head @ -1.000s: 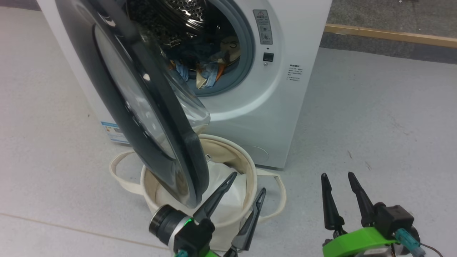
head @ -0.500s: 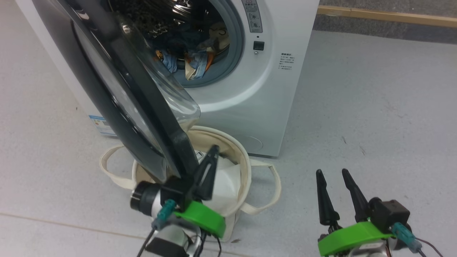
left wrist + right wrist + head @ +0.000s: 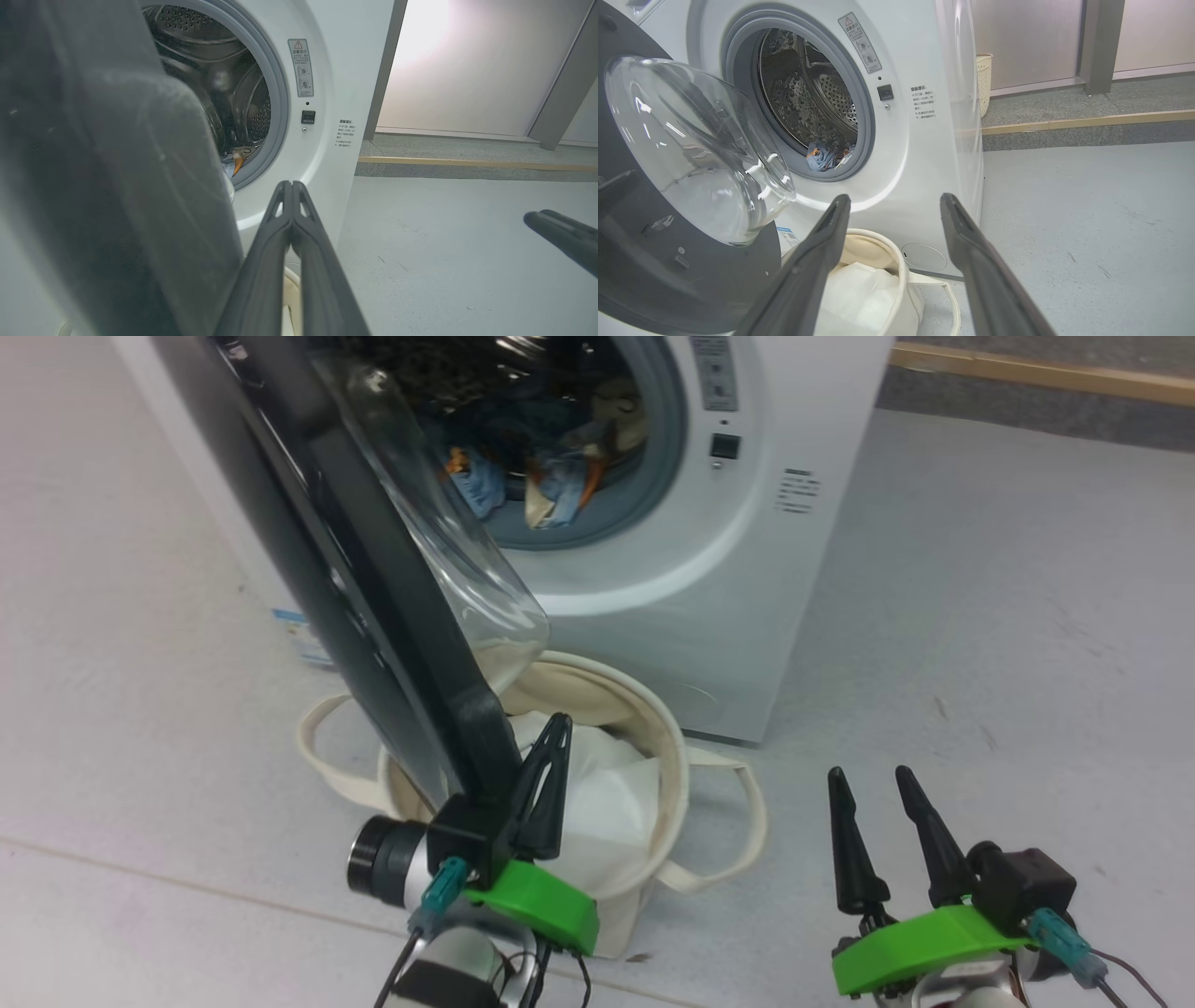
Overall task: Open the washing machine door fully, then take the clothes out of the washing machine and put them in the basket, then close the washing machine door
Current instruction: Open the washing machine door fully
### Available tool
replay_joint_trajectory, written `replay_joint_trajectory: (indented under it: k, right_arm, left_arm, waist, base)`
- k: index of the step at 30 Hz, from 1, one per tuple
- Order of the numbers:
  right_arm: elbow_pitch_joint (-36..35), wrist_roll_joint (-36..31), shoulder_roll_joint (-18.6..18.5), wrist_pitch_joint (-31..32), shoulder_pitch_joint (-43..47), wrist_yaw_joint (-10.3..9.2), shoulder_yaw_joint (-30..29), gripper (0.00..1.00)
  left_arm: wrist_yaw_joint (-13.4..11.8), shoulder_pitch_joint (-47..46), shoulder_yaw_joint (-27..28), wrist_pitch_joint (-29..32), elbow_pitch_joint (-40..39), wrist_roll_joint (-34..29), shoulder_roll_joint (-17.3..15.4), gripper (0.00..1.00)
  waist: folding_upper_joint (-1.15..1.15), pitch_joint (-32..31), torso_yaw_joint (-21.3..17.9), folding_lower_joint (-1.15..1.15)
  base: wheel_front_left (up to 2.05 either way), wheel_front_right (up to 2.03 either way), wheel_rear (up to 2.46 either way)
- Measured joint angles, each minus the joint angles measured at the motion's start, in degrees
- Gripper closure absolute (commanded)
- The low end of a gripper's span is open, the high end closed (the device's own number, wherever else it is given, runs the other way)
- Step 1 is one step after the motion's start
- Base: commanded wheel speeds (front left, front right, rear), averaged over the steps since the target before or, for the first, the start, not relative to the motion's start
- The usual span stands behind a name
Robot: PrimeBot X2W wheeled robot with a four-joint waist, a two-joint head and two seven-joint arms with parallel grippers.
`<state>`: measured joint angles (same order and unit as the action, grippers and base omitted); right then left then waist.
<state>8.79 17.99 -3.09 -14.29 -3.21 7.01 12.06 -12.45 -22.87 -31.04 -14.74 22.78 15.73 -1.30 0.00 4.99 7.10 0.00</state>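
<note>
The door (image 3: 392, 597) is found half open, slanted over the basket (image 3: 674, 756). Its lower free edge is set just left of the left gripper (image 3: 558, 726), the nearer one, whose fingers are pressed together on nothing and pointed toward the machine (image 3: 747, 569); contact cannot be told. The right gripper (image 3: 868, 782) is held spread, well apart. The clothes (image 3: 551, 495) are seen in the drum.

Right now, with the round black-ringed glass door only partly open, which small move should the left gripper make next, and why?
Probably push the round black-ringed glass door further to the robot's left: the shut left gripper stands beside its inner rim, and the door hangs over the cream canvas basket.
</note>
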Motion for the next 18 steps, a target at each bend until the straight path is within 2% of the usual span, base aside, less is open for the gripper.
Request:
replay_joint_trajectory:
  k: [10, 18]
  right_arm:
    - [0.9, -0.3, 0.0, 0.0, 0.0, 0.0, 1.2, 0.0]
    - [1.1, 0.0, 0.0, 0.0, 0.4, 0.0, 2.2, 0.0]
  left_arm:
    - [-0.1, 4.3, 2.9, 0.0, -2.8, -1.4, -0.3, 1.0]
    - [-0.1, 6.7, 6.5, 0.0, -3.6, -1.7, -0.8, 1.0]
  waist:
    - [0.0, -0.6, 6.4, 0.0]
    - [0.0, -2.2, 13.8, 0.0]
  base:
    - [0.0, 0.0, 0.0]
    - [0.0, 0.0, 0.0]
